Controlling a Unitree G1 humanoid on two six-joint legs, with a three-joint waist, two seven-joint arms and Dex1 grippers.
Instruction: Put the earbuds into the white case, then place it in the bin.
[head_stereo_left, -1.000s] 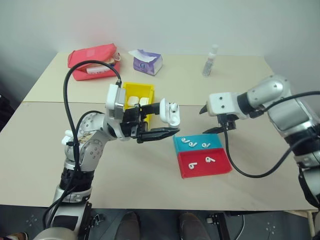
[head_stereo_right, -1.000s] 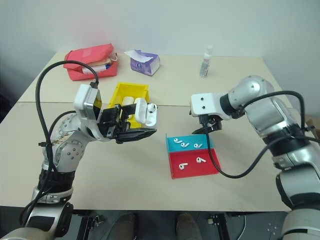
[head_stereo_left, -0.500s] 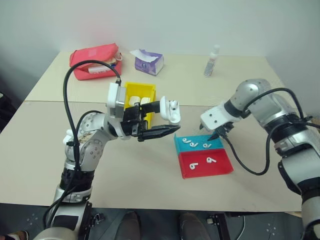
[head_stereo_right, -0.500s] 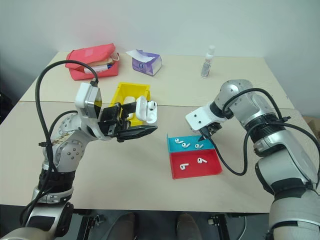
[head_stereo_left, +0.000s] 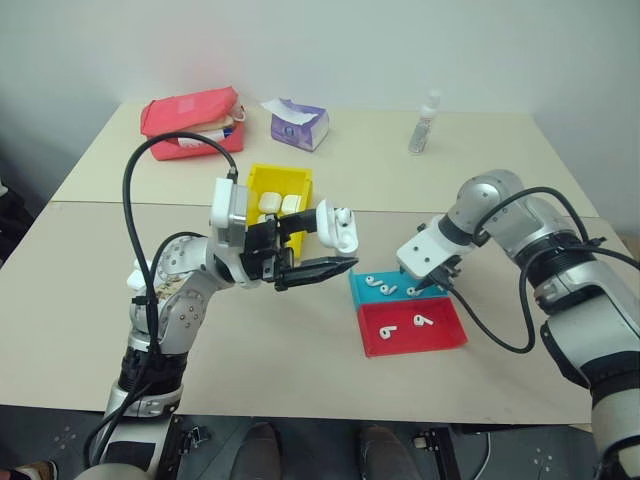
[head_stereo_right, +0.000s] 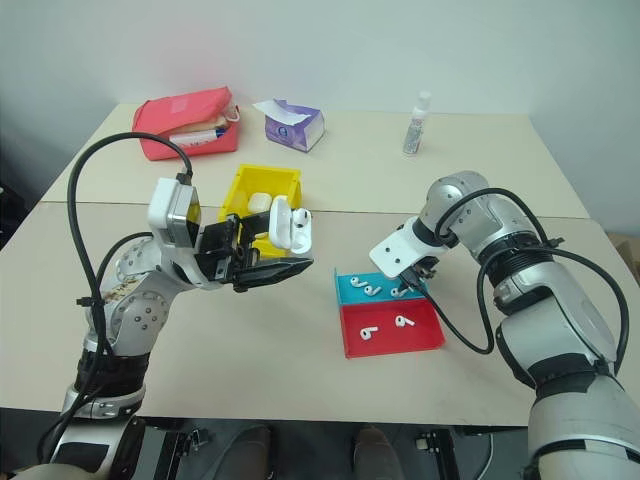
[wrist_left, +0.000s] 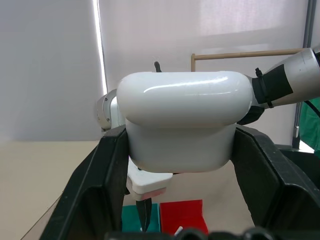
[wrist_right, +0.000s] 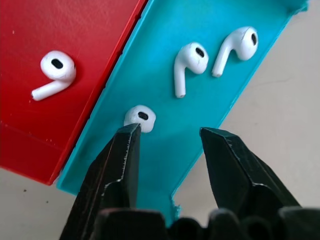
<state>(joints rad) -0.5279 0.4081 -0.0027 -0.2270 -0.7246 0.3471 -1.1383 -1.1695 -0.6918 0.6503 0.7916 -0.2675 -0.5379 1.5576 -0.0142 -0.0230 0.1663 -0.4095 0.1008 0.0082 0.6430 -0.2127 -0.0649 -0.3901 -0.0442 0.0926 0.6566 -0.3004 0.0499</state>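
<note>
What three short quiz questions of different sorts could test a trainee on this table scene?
1. True or false: the left claw is shut on the white case.
2. How many earbuds lie in the teal tray? A) one B) three C) five
3. Fill in: the right claw hangs open over the ____ tray, one finger beside an earbud.

Key: 1 true; 2 B; 3 teal. The red tray holds two more, and the yellow bin already has cases.
</note>
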